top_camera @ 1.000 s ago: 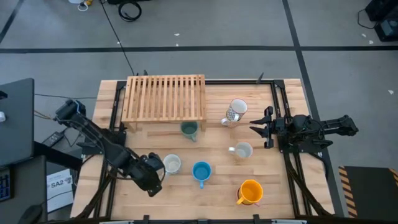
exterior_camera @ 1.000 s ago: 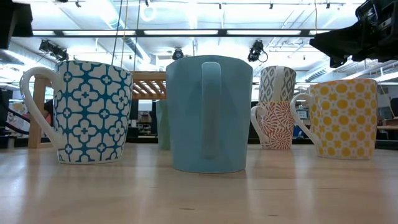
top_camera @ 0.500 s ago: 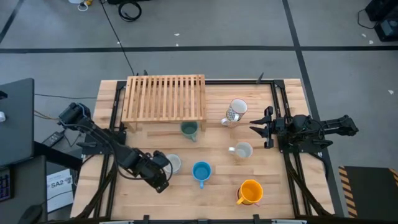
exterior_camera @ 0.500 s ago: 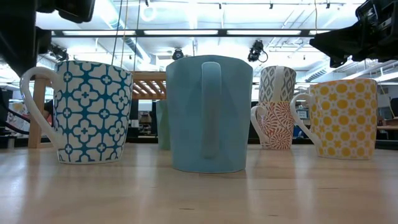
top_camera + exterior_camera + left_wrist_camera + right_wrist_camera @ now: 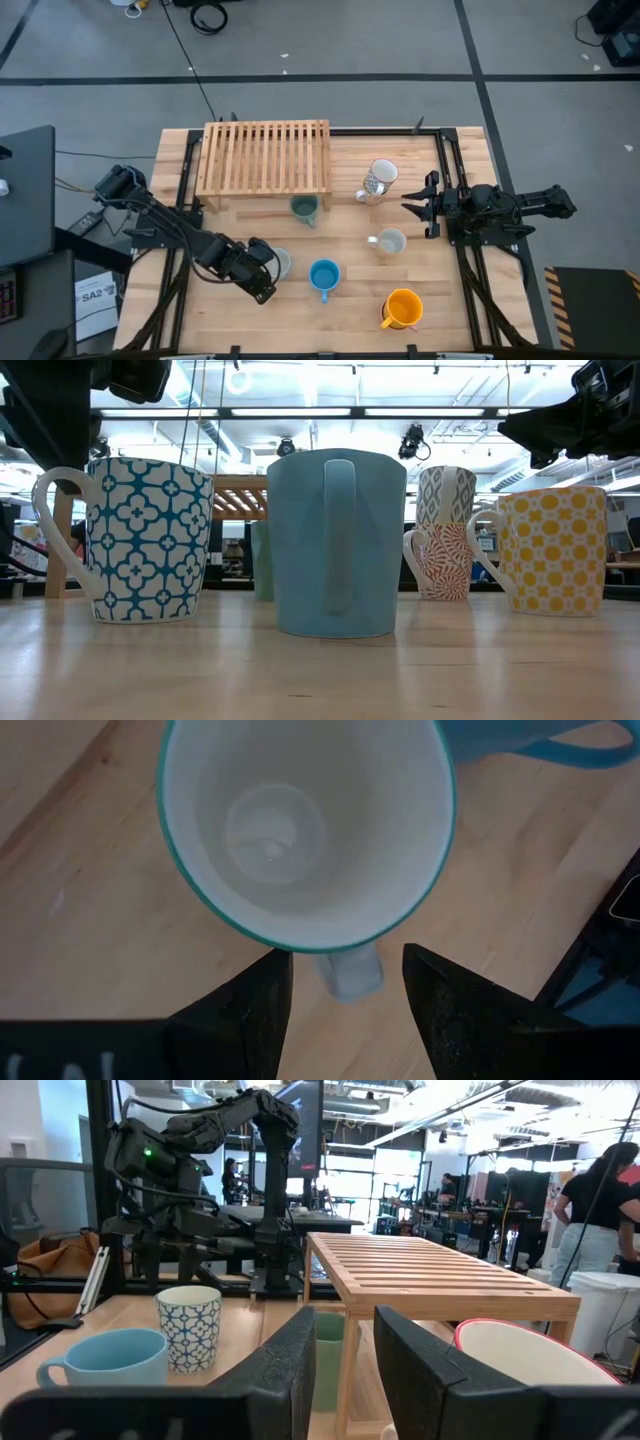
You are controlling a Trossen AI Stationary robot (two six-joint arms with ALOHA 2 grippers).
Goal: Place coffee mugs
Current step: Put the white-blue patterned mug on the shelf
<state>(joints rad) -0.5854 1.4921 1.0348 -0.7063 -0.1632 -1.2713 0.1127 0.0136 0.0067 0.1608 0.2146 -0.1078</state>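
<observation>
A white mug with a blue flower pattern (image 5: pixel 145 540) stands upright at the table's near left. My left gripper (image 5: pixel 345 958) hangs over it, pointing steeply down and open. Its fingers stand either side of the mug's handle (image 5: pixel 350 975) without touching it. In the high view the gripper (image 5: pixel 262 276) covers part of this mug (image 5: pixel 281 263). A light-blue mug (image 5: pixel 323 275), a green mug (image 5: pixel 304 208), an orange mug (image 5: pixel 402 308), a red-patterned white mug (image 5: pixel 388 242) and a grey-patterned mug (image 5: pixel 380 178) stand on the table. My right gripper (image 5: pixel 420 207) waits level at the right, open.
A slatted wooden rack (image 5: pixel 265 158) stands at the table's far left, with the green mug just in front of its right end. Black frame rails (image 5: pixel 448 170) run along both sides of the table. Bare wood lies between the light-blue mug and the orange one.
My left gripper has moved toward the table's right edge and a little down, coming over the blue-patterned mug and covering more of it in the high view. The mugs have stayed where they were.
</observation>
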